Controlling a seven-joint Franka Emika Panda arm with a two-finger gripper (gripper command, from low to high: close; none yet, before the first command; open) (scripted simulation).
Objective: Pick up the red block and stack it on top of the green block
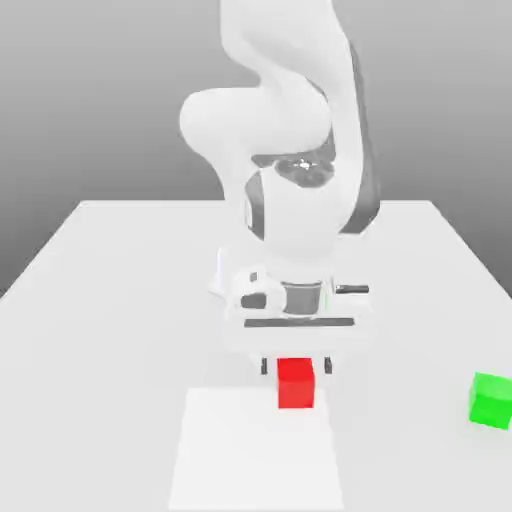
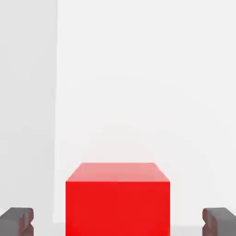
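A: Where is the pincer?

B: The gripper (image 1: 297, 366) hangs low over the table (image 1: 100, 300), right above the red block (image 1: 296, 383). Its fingers stand apart: on the hand view one dark fingertip (image 2: 17, 221) sits on either side of the block, each with a clear gap of white between it and the red faces. Nothing is clamped.

A: And the block itself?

B: A plain bright-red cube (image 2: 118, 203) with smooth matte faces, the top a shade lighter than the side. It sits flat at the far edge of a paler square patch (image 1: 255, 450) on the table. Being a cube, it has no long axis; its faces run square to the line between the fingers.

A: The other one?

B: The green block (image 1: 491, 400), same size and finish, lies well apart, near the exterior view's right edge, turned slightly so a corner shows.
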